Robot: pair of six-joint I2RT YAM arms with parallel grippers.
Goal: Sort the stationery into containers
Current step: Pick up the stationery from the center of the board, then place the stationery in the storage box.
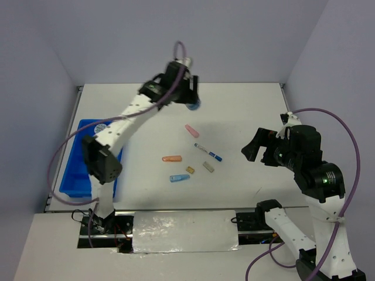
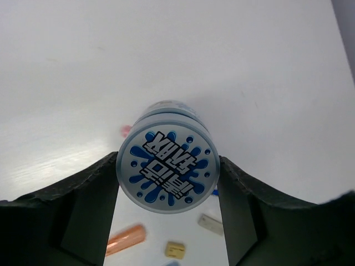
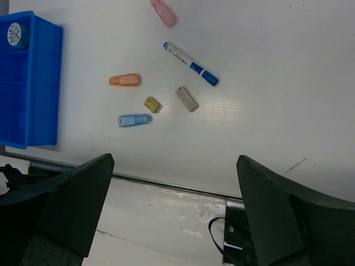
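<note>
- Spanning the whole scene, a flat white table [image 1: 246, 105] carries everything else.
- A bright blue rectangular plastic tray [image 1: 73, 170] with a row of oblong compartments sits at the table's left edge, beside the left arm.
- The left claw [image 2: 166, 183] is up over the far middle of the table, its two black fingers [image 2: 91, 199] partly apart and clamped on opposite sides of a round tub.
- The right claw [image 3: 175, 166] hangs over the right side of the table with its fingers spread wide, holding and touching nothing.
- The held round blue-and-white patterned tub [image 2: 167, 164] is off the table, lid towards the wrist camera. The lid shows black-and-white graffiti-style lettering on a blue splash, and I cannot read the word.
- A second round blue-and-white patterned tub [image 3: 17, 35] lies in the tray's farthest end compartment. Its lid print is too small to read.
- A thin white pen with a blue cap [image 3: 190, 64] lies slanted mid-table; the print on its barrel is too small to read.
- A small pink stick [image 3: 163, 12] lies farther out than the pen.
- A small orange stick [image 3: 125, 80] lies left of the pen, and a small light-blue stick [image 3: 134, 119] lies nearer the arm bases than it.
- A tiny grey block [image 3: 187, 98] and a tiny tan block [image 3: 152, 103] lie near each other, apart, between the pen and the light-blue stick.
</note>
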